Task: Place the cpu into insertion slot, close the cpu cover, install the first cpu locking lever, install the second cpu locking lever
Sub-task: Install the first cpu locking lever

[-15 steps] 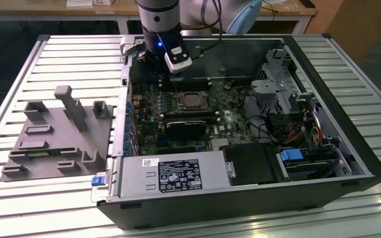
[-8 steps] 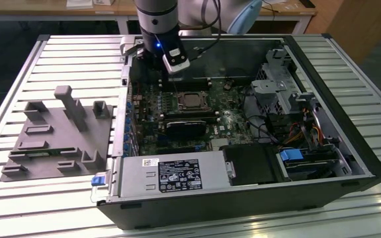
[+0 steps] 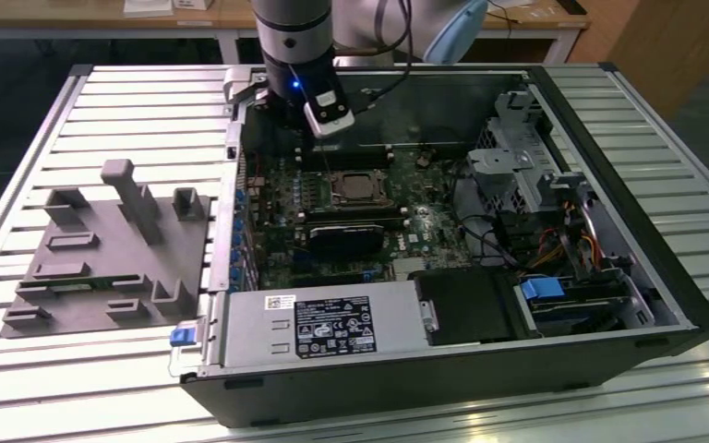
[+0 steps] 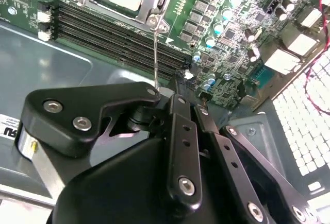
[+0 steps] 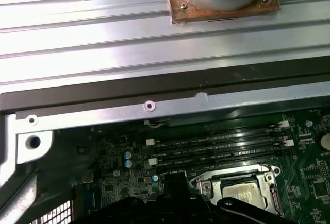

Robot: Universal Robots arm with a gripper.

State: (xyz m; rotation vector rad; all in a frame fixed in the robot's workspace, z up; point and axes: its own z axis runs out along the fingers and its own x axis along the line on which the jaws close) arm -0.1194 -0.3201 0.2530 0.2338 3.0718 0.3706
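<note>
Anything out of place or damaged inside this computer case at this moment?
Nothing looks spilled or broken. One thing stands out: in the second wrist view a thin metal lever sticks up from the corner of the socket instead of lying latched flat against the board.

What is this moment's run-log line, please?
silver-grey square cpu: seated; silvery frame cpu cover: closed; thin wire lever: upright; gripper: at lever tip

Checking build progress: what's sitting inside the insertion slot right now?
The cpu lies in the insertion slot, its silver-grey top showing through the window of the cpu cover lying over it. Whatever lies beneath the chip is covered by it.
</note>
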